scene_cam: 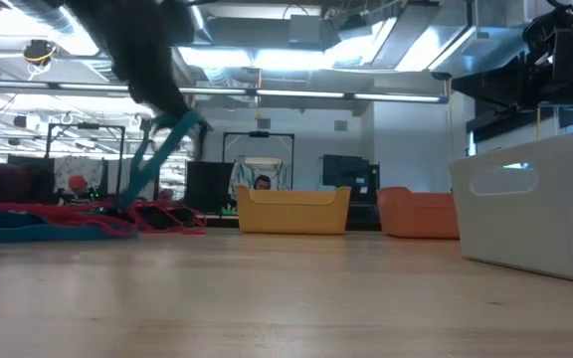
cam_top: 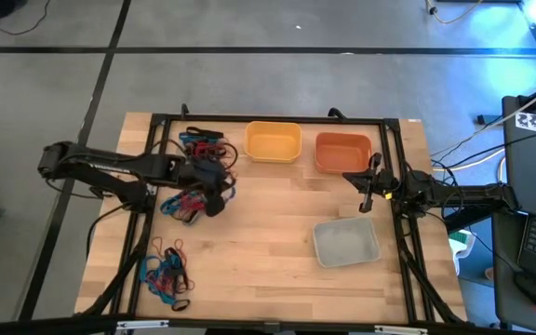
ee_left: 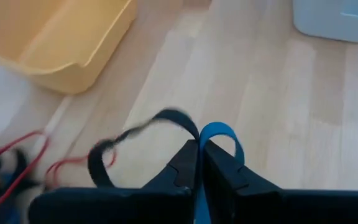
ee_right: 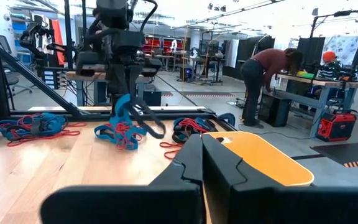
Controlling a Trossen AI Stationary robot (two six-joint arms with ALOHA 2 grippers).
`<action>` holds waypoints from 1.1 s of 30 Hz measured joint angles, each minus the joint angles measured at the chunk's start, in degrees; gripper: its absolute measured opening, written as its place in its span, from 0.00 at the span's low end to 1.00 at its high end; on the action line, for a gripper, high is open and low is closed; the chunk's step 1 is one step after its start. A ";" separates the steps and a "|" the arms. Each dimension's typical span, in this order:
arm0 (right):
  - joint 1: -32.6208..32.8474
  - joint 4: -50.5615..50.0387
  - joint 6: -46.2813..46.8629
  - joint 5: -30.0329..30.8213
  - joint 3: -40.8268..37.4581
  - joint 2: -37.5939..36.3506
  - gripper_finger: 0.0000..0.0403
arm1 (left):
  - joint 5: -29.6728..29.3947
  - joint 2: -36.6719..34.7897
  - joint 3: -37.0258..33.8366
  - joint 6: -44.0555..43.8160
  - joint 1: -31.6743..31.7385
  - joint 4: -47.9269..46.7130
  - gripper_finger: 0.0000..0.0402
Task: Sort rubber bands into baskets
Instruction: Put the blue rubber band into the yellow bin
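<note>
We see the left gripper (ee_left: 199, 149) pinching a blue band (ee_left: 219, 132) above open table (cam_top: 268, 251); the right gripper (cam_top: 366, 191), closed and empty, waits beside the orange basket (cam_top: 342, 152).

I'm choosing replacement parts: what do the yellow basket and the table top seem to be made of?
Yellow basket: probably moulded plastic, smooth, slightly glossy, with rounded corners. Table top: looks like pale wood, with visible plank seams and grain, matte finish.
</note>
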 joint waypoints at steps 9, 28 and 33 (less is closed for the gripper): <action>-0.02 -0.22 0.00 0.15 0.00 0.00 0.01 | 0.01 5.51 -5.84 2.32 0.04 13.46 0.06; -0.02 -0.37 0.01 0.48 0.00 0.00 0.01 | 1.99 10.01 -0.30 -1.69 -0.74 -1.99 0.40; 0.00 -0.44 0.01 0.47 0.00 0.00 0.01 | 2.22 11.01 -3.12 -1.76 -2.72 0.19 0.39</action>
